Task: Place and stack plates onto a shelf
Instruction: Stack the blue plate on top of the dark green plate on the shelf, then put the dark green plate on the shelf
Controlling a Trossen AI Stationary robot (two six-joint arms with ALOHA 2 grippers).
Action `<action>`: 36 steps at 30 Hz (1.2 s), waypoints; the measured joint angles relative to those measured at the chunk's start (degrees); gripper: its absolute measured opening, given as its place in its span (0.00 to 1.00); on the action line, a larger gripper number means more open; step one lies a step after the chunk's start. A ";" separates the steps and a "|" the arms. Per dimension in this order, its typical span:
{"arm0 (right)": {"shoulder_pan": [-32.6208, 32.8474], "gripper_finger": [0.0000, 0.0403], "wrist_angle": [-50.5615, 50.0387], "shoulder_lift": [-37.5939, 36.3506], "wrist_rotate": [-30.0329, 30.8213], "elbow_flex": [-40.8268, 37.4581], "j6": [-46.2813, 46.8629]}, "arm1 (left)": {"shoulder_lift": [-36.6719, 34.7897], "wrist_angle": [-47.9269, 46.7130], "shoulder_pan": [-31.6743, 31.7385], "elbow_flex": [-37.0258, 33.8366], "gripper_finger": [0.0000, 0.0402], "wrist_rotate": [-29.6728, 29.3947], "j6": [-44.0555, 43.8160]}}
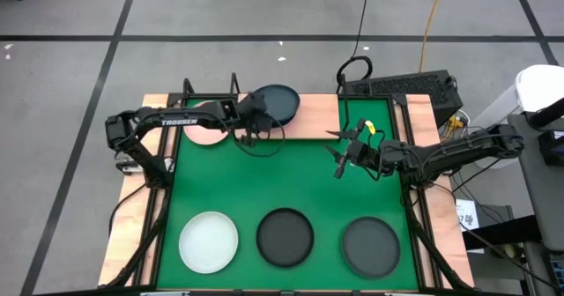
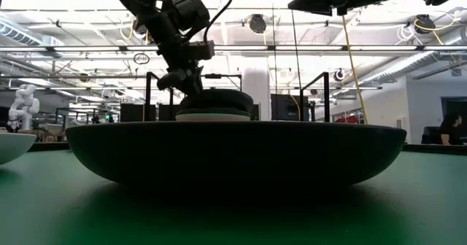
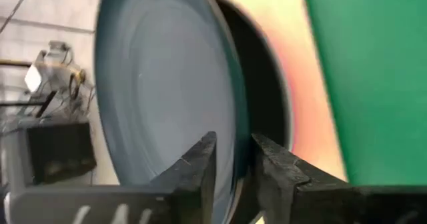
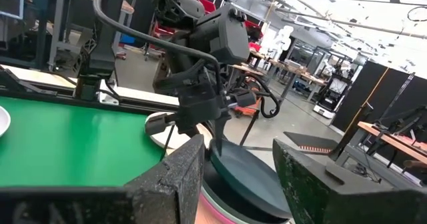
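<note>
Three round shallow plates are being shown in a row along the near edge of the green mat (image 1: 291, 177) in the high view: a pale white plate (image 1: 209, 241) on the left, a black plate (image 1: 285, 237) in the middle and a dark grey plate (image 1: 371, 246) on the right, each lying flat and well apart from its neighbours. At the far side of the mat, a light pink plate is being seen on the mat to the left of the light wooden shelf board (image 1: 313, 115), with a dark blue-grey plate (image 1: 280, 101) beside it. The blue-grey plate is being let go at its rim by the left gripper (image 1: 253, 118), whose two dark fingers (image 3: 200, 171) are being seen opening around the plate's edge in the left wrist view, one on each face of the rim. In that view the plate (image 3: 167, 84) is being seen over a darker plate (image 3: 267, 91) just behind it; in the low view it is being seen resting on top of a small stack (image 2: 214, 108) behind the black plate (image 2: 233, 154) that fills the foreground. The right gripper (image 1: 345, 151) is being held above the mat, near the shelf's right end, with its fingers (image 4: 167, 177) spread apart and nothing between them
</note>
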 joint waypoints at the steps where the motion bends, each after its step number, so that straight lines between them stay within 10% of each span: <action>1: 0.00 0.40 0.01 0.00 0.00 0.00 0.04 | -0.01 0.03 -0.09 0.00 0.27 -1.01 -0.24; 17: 0.00 0.40 -2.12 -0.16 0.04 0.13 8.26 | -12.39 -0.55 -7.36 0.00 0.46 -6.21 -4.82; 23: -0.03 0.40 -22.17 0.08 -1.37 7.70 15.46 | -24.96 -1.88 -11.50 -1.00 0.46 -3.82 -13.64; 36: -0.11 0.40 -47.18 0.29 -23.34 16.02 23.52 | -47.34 25.96 -21.81 -29.13 0.46 -1.99 -26.54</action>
